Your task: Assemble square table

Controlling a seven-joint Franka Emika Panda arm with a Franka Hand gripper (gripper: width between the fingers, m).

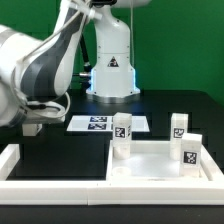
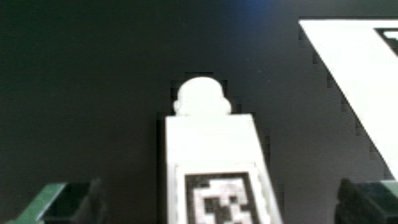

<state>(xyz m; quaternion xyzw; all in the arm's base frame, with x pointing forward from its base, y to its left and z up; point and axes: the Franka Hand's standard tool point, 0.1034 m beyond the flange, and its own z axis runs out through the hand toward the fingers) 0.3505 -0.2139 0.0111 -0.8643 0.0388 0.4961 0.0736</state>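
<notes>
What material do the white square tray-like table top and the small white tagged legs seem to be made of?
White square tray-like table top: likely plastic, smooth and matte; its even white walls and rounded rim look moulded. Small white tagged legs: probably the same plastic, uniformly white, each carrying a flat black-and-white tag that looks printed. The wrist view shows one leg with a rounded tip. Blur leaves the finish uncertain.

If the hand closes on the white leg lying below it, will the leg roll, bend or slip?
Probably it will not roll: the leg shows a flat, tagged face. It looks like stiff plastic, so bending seems unlikely. Its smooth surface might slip a little in the open hand.
</notes>
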